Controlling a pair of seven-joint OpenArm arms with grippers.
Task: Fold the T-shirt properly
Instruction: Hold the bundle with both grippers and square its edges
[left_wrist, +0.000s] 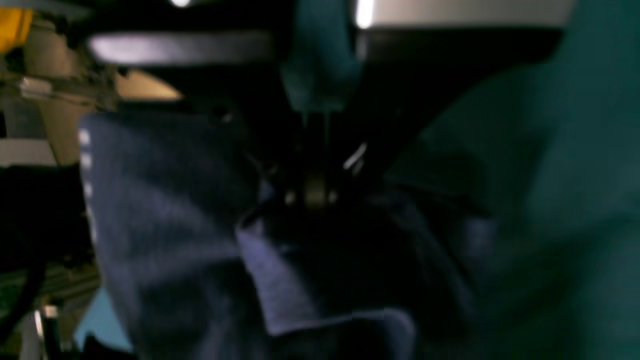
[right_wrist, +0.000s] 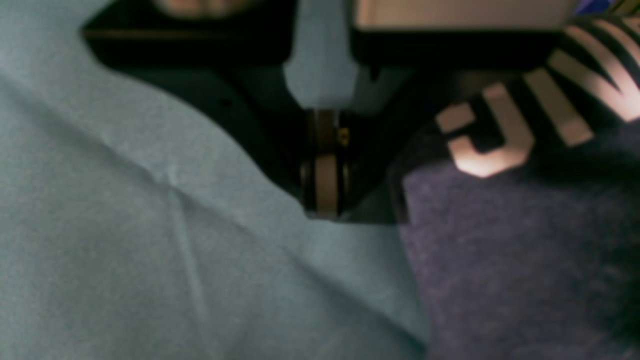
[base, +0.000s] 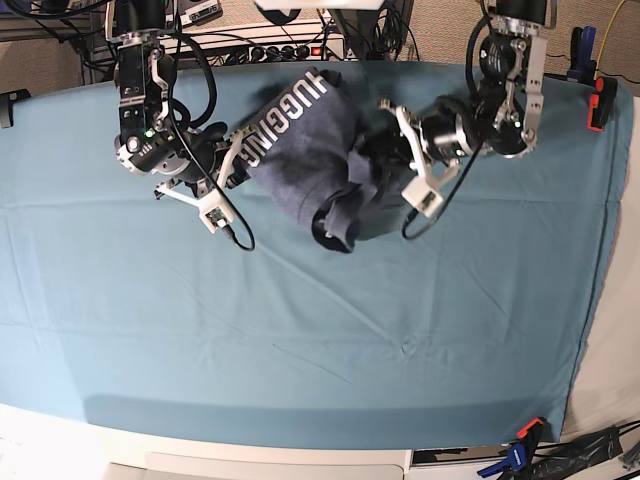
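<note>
Lying bunched in the upper middle of the base view, the T-shirt (base: 305, 150) rests on the teal table cloth (base: 300, 340), its white "HUGGING" lettering (base: 284, 118) facing up along its upper left side and a rolled fold hanging toward the frame's centre.

At the garment's right edge sits the left gripper (base: 385, 160), its jaws brought together; the left wrist view is dark and blurred, but blue-grey fabric seems to be gathered right at the fingertips, so it appears to pinch the T-shirt (left_wrist: 165, 200) there.

On the shirt's left side is the right gripper (base: 238, 150), jaws likewise closed. In the right wrist view its fingertips (right_wrist: 325, 210) sit well above the pale cloth just beside the shirt's edge (right_wrist: 500, 260), with the lettering in the upper right of that frame; no fabric shows between them.
</note>
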